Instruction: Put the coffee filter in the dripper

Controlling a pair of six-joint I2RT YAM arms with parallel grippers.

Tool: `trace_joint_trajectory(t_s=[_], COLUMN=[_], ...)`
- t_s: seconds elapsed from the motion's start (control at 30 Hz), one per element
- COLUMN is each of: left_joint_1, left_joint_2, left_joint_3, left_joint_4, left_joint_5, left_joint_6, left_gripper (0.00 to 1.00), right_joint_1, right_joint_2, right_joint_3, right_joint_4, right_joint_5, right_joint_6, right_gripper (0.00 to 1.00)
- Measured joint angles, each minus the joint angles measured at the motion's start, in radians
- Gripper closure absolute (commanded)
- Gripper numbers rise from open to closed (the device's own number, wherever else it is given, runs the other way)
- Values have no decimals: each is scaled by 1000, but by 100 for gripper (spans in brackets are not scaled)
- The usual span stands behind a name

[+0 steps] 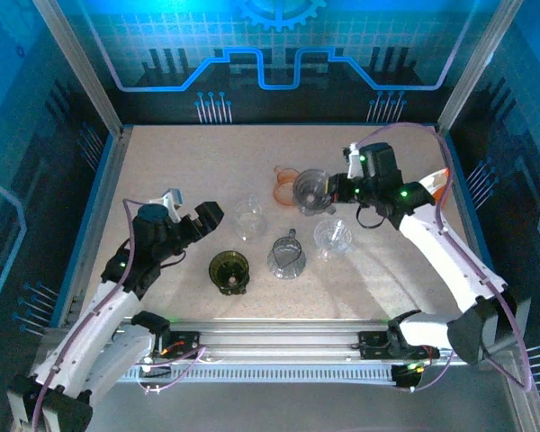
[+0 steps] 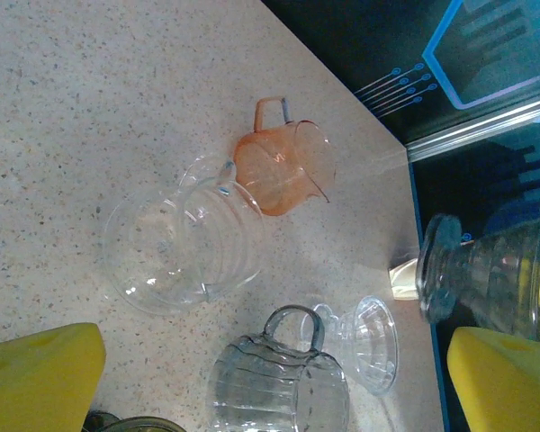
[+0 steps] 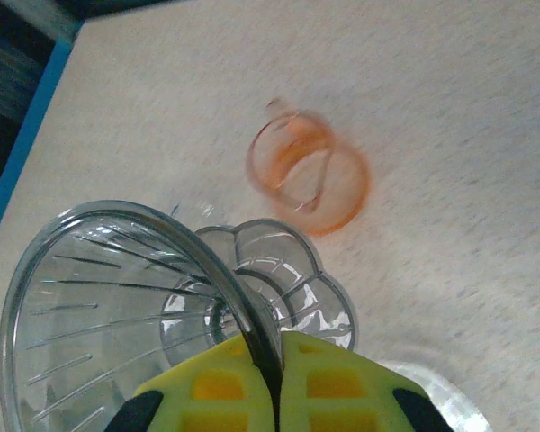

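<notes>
Glossy clear dripper (image 3: 90, 297) — speckled matt table (image 2: 72, 90)

Six vessels and two robot arms are on view at the one speckled beige table (image 1: 180, 162). Three of the vessels are colourless: a clear ribbed cone dripper (image 1: 248, 218), a clear handled jug and a clear wide-rimmed funnel dripper (image 1: 332, 238). One is a translucent orange jug, one a dark olive-green round dripper (image 1: 228, 271), one a smoky grey ribbed cone dripper (image 1: 311, 191). The arms are the white left arm (image 1: 108, 315) and the white right arm (image 1: 450, 256).
</notes>
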Motion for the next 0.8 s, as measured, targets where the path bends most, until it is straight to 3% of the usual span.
trace_joint_trajectory(t_s=[0.33,0.8], left_joint_1=[0,0], left_joint_2=[-25,-45], left_joint_3=[0,-43], left_joint_4=[-19,-21], left_joint_5=[-2,6], left_joint_6=[0,19], left_gripper=[1,1], right_joint_1=[195,238], right_joint_2=[55,129], right_joint_3=[57,64], right_joint_4=[-216,-263], right_joint_5=[-97,-92], right_joint_6=[27,38], right_gripper=[100,100])
